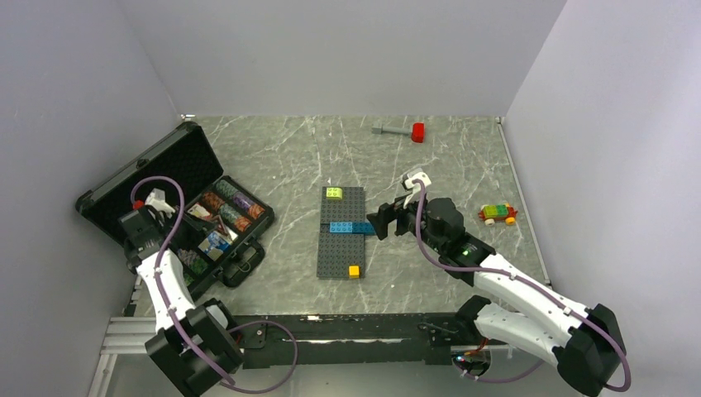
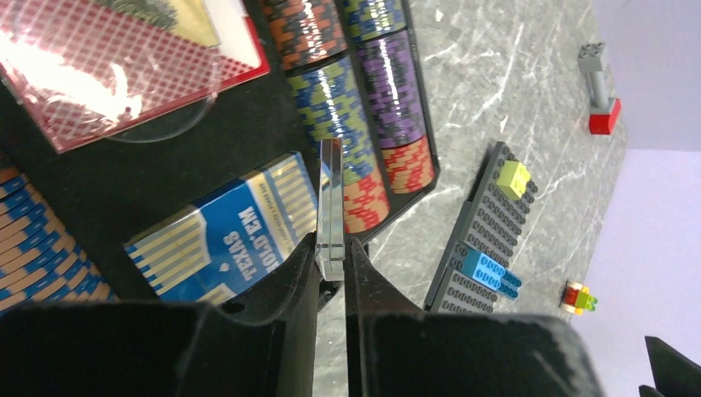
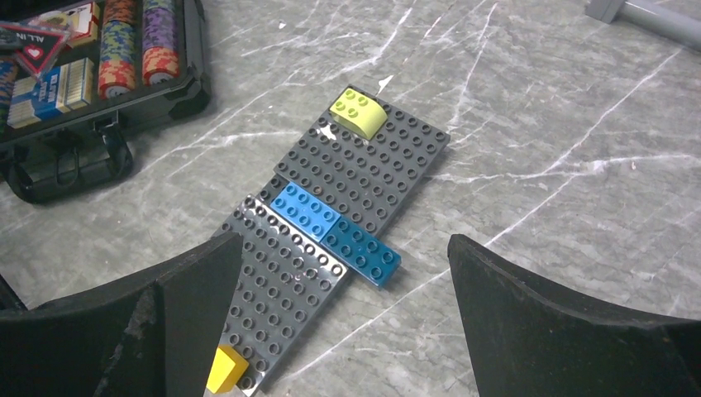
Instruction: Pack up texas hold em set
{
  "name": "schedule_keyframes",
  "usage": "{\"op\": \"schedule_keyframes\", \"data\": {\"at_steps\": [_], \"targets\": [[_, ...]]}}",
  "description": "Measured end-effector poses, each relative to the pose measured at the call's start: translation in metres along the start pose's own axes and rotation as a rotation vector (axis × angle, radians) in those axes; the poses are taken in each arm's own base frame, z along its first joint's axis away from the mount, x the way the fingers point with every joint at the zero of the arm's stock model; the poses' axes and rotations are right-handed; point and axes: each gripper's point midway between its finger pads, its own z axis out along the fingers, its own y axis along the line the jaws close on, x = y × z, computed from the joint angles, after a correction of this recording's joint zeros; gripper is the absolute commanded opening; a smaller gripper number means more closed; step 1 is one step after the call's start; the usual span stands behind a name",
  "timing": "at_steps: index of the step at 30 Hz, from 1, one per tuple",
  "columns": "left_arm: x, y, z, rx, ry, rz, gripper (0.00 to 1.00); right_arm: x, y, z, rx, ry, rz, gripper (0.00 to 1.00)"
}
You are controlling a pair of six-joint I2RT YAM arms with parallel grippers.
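Grey marbled tabletop (image 1: 273, 157), white walls on three sides. Black case (image 1: 140, 178) lies open at 9 o'clock, lid raised toward the left wall. Inside it: chip rows (image 2: 364, 124), blue-white card pack (image 2: 223, 236), pink card pack (image 2: 107, 66) under clear wrap. Left gripper (image 2: 332, 260) is over the case, pinching a thin clear-edged button (image 2: 331, 194) edge-on, just beside the blue-white pack. Its face has a red triangle. Right gripper (image 3: 343, 281) is spread wide, holding nothing, at 3 o'clock of the dark grey baseplate (image 1: 340, 248) at table centre. Hammer (image 1: 401, 131) lies near the far edge, about 1 o'clock.
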Motion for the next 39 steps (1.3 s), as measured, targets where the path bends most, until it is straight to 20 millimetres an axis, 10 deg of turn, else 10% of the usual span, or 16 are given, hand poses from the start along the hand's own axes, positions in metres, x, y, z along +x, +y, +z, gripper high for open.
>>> {"op": "schedule_keyframes", "data": {"at_steps": [8, 35, 39], "targets": [[0.006, 0.021, 0.006, -0.074, 0.024, -0.051, 0.01, 0.0, -0.003, -0.003, 0.006, -0.009, 0.002, 1.0], [-0.001, 0.044, 0.004, -0.21, 0.002, -0.093, 0.99, 0.003, -0.008, -0.005, 0.021, -0.009, 0.002, 1.0], [-0.007, 0.052, -0.003, -0.273, -0.035, -0.075, 0.99, 0.003, -0.009, -0.005, 0.022, -0.01, 0.002, 1.0]]}}
